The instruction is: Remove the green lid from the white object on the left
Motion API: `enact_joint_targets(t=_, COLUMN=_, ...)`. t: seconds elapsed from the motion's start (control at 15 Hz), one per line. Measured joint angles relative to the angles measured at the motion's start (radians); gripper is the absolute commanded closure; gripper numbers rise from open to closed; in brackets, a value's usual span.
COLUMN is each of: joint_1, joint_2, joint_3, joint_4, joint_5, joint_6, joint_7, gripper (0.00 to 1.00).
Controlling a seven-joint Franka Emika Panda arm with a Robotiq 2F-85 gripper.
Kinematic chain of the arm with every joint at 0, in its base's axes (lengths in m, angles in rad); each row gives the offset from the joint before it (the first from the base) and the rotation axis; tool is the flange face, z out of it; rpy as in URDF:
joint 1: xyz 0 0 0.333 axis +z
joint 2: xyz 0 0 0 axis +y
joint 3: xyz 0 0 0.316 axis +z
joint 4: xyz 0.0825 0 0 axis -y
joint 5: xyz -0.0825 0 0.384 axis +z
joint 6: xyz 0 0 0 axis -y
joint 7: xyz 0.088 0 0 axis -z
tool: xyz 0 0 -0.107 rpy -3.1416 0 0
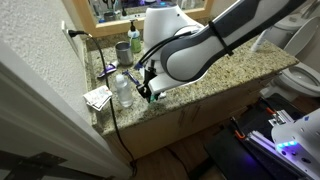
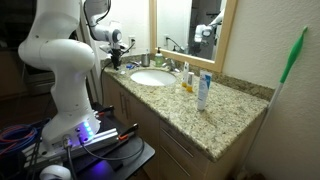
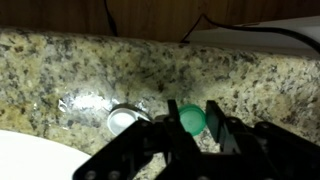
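In the wrist view my gripper [image 3: 191,122] is shut on the small teal-green lid [image 3: 191,118], which sits between the two dark fingers. The small white round container [image 3: 122,122] stands on the granite counter just left of the fingers, its top uncovered and apart from the lid. In an exterior view the gripper [image 1: 149,92] hangs low over the counter's near left part, with a speck of the green lid [image 1: 152,97] at its tips. In an exterior view the gripper [image 2: 116,57] is at the far end of the counter; lid and container are too small to make out there.
A clear plastic bottle [image 1: 123,90] stands next to the gripper, with paper [image 1: 97,97] at the counter edge. A grey-green cup [image 1: 124,53] stands by the wall. The white oval sink [image 2: 152,77] lies beside the arm; bottles [image 2: 187,78] and a tube [image 2: 203,90] stand past it.
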Motion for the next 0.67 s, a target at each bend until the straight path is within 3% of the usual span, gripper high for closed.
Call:
enact_joint_targets(t=0.4, joint_1=0.000, joint_2=0.064, joint_3=0.005, joint_4=0.021, joint_5=0.056, joint_6=0.025, joint_7=-0.065, gripper=0.92)
enact_joint_targets(t=0.47, joint_1=0.000, joint_2=0.070, joint_3=0.005, joint_4=0.024, joint_5=0.060, joint_6=0.025, joint_7=-0.070, gripper=0.62)
enact_joint_targets(t=0.53, joint_1=0.000, joint_2=0.071, joint_3=0.005, joint_4=0.026, joint_5=0.063, joint_6=0.024, joint_7=-0.072, gripper=0.40)
enact_joint_targets(t=0.67, joint_1=0.000, joint_2=0.072, joint_3=0.005, joint_4=0.028, joint_5=0.066, joint_6=0.023, joint_7=-0.072, gripper=0.36)
